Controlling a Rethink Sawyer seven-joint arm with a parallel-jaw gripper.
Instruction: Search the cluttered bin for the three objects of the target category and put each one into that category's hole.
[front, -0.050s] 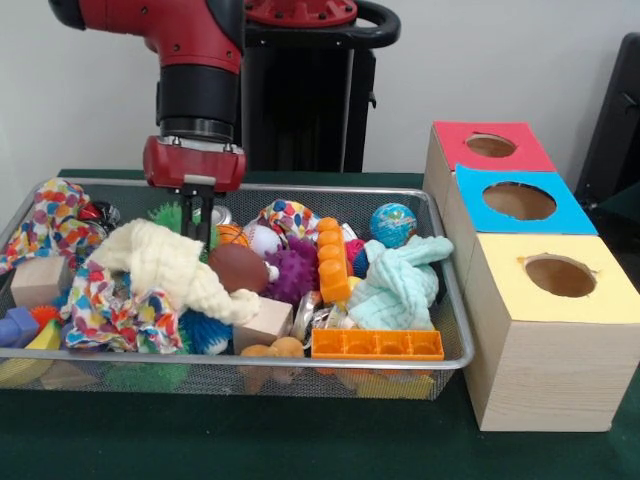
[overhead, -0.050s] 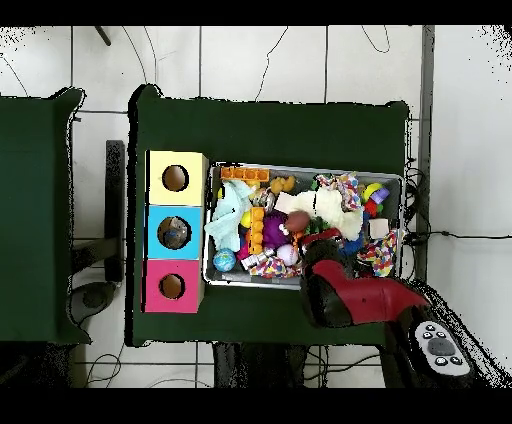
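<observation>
Over the wire-mesh bin's (front, -0.050s: 450, 300) left-centre part, the red gripper (front, -0.050s: 200, 225) dips among clutter; finger spread cannot be told. It should descend slowly beside the cream waffle cloth (front, -0.050s: 170, 265).

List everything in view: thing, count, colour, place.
wire bin: 1, silver, on the green table
boxes with holes: 3, yellow, blue and red tops, in a row beside the bin
cream cloth: 1, left-centre of bin
mint cloth: 1, right side of bin
patterned cloths: several, multicoloured, left and back
orange bricks: 2, front edge and centre
purple spiky ball: 1, centre
globe ball: 1, blue, back right
wooden blocks: 2, left and front centre
gripper: 1, red and black, lowered into the bin's back left
</observation>
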